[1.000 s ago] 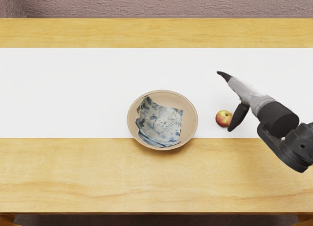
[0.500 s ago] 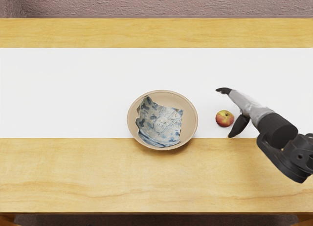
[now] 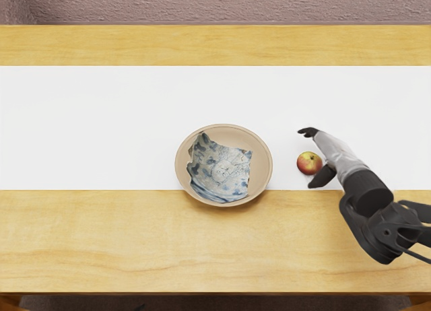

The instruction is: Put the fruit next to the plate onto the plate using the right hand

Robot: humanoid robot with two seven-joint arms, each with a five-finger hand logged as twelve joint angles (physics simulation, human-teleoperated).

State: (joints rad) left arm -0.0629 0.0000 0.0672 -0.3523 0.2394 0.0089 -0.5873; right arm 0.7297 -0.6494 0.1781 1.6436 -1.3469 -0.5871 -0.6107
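A small red and yellow apple (image 3: 309,163) lies on the white runner, just right of the plate (image 3: 261,151). The plate is tan-rimmed with a blue and white pattern inside, and nothing lies on it. My right hand (image 3: 314,156) reaches in from the lower right and sits right beside the apple, on its right side. Its fingers are spread, one fingertip (image 3: 307,131) above the apple and the thumb (image 3: 320,178) below it. The fingers bracket the fruit without closing on it.
The white runner (image 3: 101,122) crosses a wooden table (image 3: 135,237). A rough pinkish wall shows beyond the far edge. The right forearm (image 3: 377,213) covers the table's lower right part.
My right hand has come down and leftward toward the apple, and its fingers now sit closer around it. The apple and the plate have not moved.
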